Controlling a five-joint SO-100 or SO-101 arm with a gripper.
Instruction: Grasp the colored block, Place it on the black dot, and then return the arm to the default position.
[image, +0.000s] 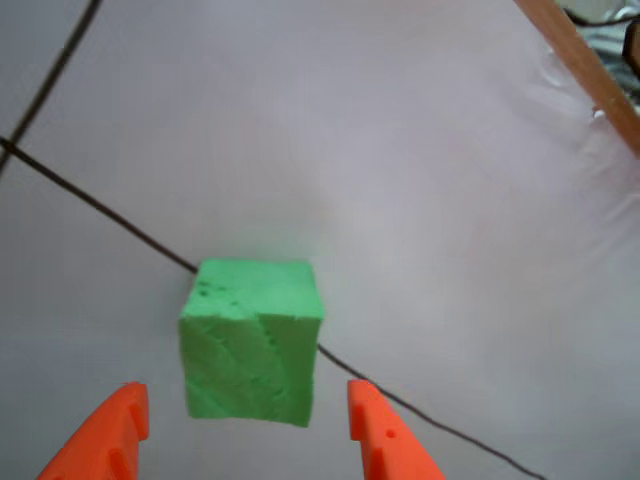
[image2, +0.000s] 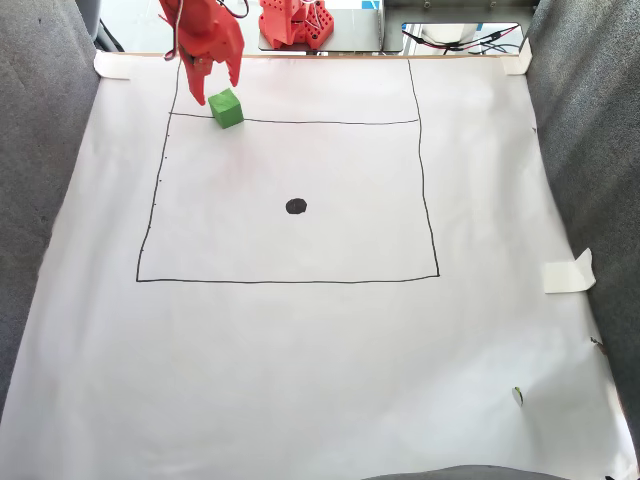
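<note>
The green foam block (image: 250, 340) rests on a thin drawn line of the white paper. In the fixed view the block (image2: 227, 108) lies at the top left corner of the drawn rectangle. My gripper (image: 246, 392) is open, one orange fingertip (image: 125, 410) to the left of the block and the other to its right, both apart from it. Seen from the fixed view, the gripper (image2: 215, 90) hangs just behind and above the block. The black dot (image2: 296, 206) lies in the middle of the rectangle, well away from the block towards the near right.
White paper (image2: 320, 360) covers the table, with a drawn rectangle (image2: 290, 280) on it. Grey fabric walls (image2: 40, 200) stand on both sides. The arm's red base (image2: 295, 25) and cables sit at the far edge. A piece of tape (image2: 568, 272) lies on the right.
</note>
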